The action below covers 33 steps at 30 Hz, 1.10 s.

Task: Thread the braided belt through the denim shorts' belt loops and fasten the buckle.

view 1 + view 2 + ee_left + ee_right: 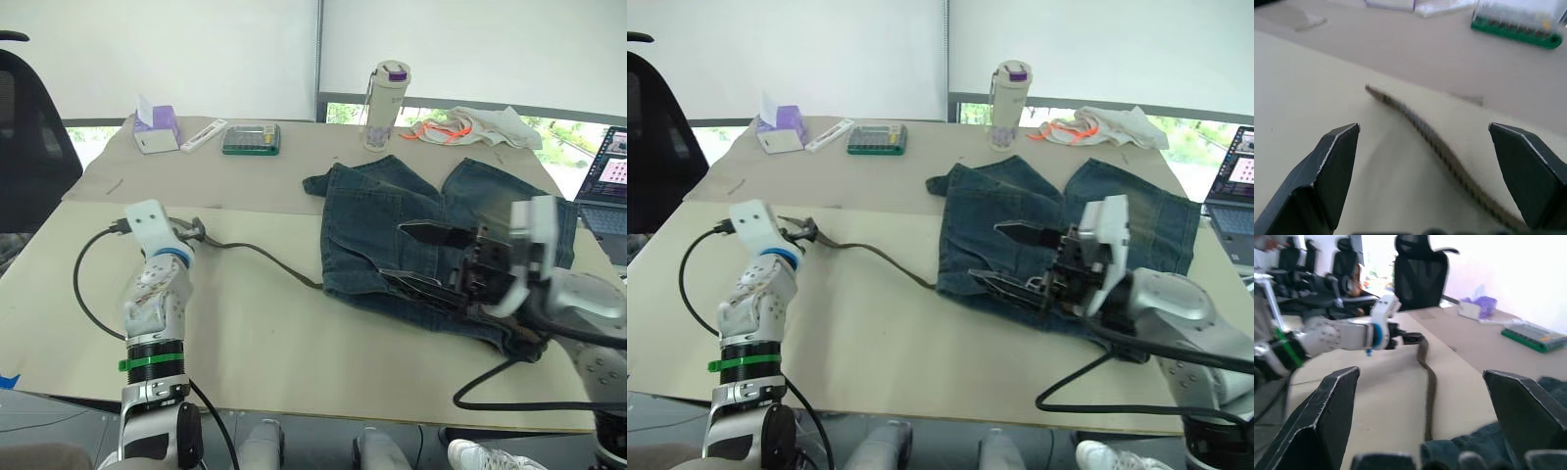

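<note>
The bench (294, 343) is a wide pale surface. The denim shorts (392, 235) lie flat on its right half, waistband toward the near edge and legs pointing to the far side.

The braided belt (882, 257) runs as a thin dark strap across the bare bench top, from the left tool to the near left edge of the shorts, where it meets the denim; whether it passes through any loop there cannot be told, and the buckle cannot be made out.

The right tool (1014, 257) hovers over the waistband part of the shorts, its two black fingers (1024, 233) spread wide apart with nothing between them. In the right wrist view the shorts lie just below this released tool and the belt stretches away toward the other arm.

The left tool (808, 231) sits at the left of the bench at the belt's free end. In the left wrist view its fingers (1332, 171) stand well apart, the strap lying on the bench between them, untouched by either.

Along the far side of the bench stand a bottle (387, 93) with a purple cap, a white cloth (485, 125) with orange cord, a green case (252, 138), and a purple tissue box (157, 127). A laptop (607, 181) rests at the right edge.
</note>
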Motion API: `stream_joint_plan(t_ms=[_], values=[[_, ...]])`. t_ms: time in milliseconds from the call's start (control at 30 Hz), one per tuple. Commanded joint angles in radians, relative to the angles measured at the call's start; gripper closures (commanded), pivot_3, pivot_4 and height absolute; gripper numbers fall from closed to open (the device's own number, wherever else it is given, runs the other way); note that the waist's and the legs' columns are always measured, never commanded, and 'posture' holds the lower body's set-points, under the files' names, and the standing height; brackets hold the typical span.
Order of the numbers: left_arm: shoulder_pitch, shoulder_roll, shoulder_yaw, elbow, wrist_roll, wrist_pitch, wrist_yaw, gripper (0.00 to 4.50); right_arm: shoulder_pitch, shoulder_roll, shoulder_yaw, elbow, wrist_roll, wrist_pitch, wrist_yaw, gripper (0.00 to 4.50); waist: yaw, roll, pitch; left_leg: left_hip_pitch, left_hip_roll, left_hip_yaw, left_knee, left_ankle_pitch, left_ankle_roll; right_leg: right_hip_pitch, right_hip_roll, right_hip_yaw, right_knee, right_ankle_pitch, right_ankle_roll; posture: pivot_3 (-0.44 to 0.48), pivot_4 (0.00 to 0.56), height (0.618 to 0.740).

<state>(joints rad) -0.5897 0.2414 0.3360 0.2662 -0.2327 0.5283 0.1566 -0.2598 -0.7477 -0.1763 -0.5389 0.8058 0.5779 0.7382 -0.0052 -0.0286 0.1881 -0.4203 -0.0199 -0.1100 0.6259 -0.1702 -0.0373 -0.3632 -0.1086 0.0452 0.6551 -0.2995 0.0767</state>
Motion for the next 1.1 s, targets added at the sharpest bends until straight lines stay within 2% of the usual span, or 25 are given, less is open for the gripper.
stream_joint_plan(t_ms=[33, 100, 200, 533, 567, 667, 767, 967, 1033, 1100], values=[[-0.085, -0.008, -0.007, 0.107, 0.005, -0.028, -0.007, 0.0, -0.004, -0.02, 0.028, 0.031, -0.101, -0.039, 0.003, 0.04, 0.001, 0.0, 0.0, -0.003, 0.0, 0.0, 0.001, 0.0, 0.0, -0.003, 0.0, 0.0, 0.002, 0.0, 0.0, 0.0, 0.15, 0.74], [-0.123, -0.003, -0.002, 0.184, 0.002, -0.052, -0.022, 0.0, -0.008, -0.012, 0.033, 0.038, -0.12, -0.049, 0.01, 0.04, 0.003, 0.0, 0.0, -0.006, 0.0, 0.0, 0.002, 0.001, -0.002, -0.008, 0.0, 0.0, 0.005, 0.0, 0.0, 0.0, 0.15, 0.74], [-0.184, 0.007, 0.002, 0.303, 0.013, -0.117, -0.033, 0.82, -0.007, 0.0, 0.033, 0.035, -0.14, -0.056, 0.011, 0.0, -0.002, 0.0, 0.0, -0.006, 0.0, 0.0, 0.001, 0.001, -0.002, -0.008, 0.0, 0.0, 0.006, 0.0, 0.0, 0.0, 0.15, 0.74], [-0.196, 0.029, 0.021, 0.406, 0.025, -0.234, -0.016, 4.25, 0.018, 0.028, 0.011, 0.011, -0.172, -0.064, -0.009, 0.0, -0.015, 0.0, 0.0, -0.004, 0.0, 0.0, 0.001, 0.002, -0.002, -0.008, 0.0, 0.0, 0.008, 0.0, 0.0, 0.0, 0.15, 0.74], [-0.194, 0.031, 0.018, 0.41, 0.028, -0.251, -0.019, 4.48, 0.019, 0.031, 0.01, 0.009, -0.173, -0.063, -0.011, 0.0, -0.014, 0.0, 0.0, -0.004, 0.0, 0.0, 0.001, 0.002, -0.002, -0.008, 0.0, 0.0, 0.008, 0.0, 0.0, 0.0, 0.15, 0.74], [-0.195, 0.037, 0.035, 0.437, 0.018, -0.299, -0.01, 4.48, 0.023, 0.04, 0.011, 0.006, -0.174, -0.061, -0.015, 0.0, -0.014, 0.0, 0.0, -0.004, 0.0, 0.0, 0.001, 0.002, -0.002, -0.008, 0.0, 0.0, 0.008, 0.0, 0.0, 0.0, 0.15, 0.74], [-0.201, 0.093, 0.038, 0.488, 0.059, -0.382, 0.046, 4.48, 0.031, 0.053, 0.016, 0.0, -0.164, -0.056, -0.013, 0.0, -0.023, 0.0, 0.0, -0.004, 0.0, 0.0, 0.001, 0.002, -0.002, -0.008, 0.0, 0.0, 0.008, 0.0, 0.0, 0.0, 0.15, 0.74], [-0.197, 0.332, 0.022, 0.668, 0.203, -0.499, 0.267, 4.48, 0.038, 0.075, 0.007, -0.016, -0.145, -0.04, -0.033, 0.0, -0.048, 0.0, 0.0, -0.003, 0.002, 0.0, 0.0, 0.002, -0.002, -0.009, 0.001, 0.0, 0.01, 0.0, 0.0, 0.0, 0.15, 0.74], [-0.202, 0.377, 0.01, 0.71, 0.222, -0.53, 0.285, 4.48, 0.043, 0.076, 0.004, -0.019, -0.144, -0.039, -0.038, 0.0, -0.045, 0.0, 0.0, -0.003, 0.002, -0.001, 0.0, 0.002, -0.002, -0.01, 0.001, 0.0, 0.01, 0.0, 0.0, 0.0, 0.15, 0.74], [-0.231, 0.377, -0.027, 0.716, 0.225, -0.617, 0.182, 4.48, 0.046, 0.087, -0.002, -0.025, -0.133, -0.034, -0.053, 0.0, -0.037, 0.0, 0.0, -0.003, 0.002, 0.0, 0.0, 0.002, -0.002, -0.009, 0.001, 0.0, 0.01, 0.0, 0.0, 0.0, 0.15, 0.74]])
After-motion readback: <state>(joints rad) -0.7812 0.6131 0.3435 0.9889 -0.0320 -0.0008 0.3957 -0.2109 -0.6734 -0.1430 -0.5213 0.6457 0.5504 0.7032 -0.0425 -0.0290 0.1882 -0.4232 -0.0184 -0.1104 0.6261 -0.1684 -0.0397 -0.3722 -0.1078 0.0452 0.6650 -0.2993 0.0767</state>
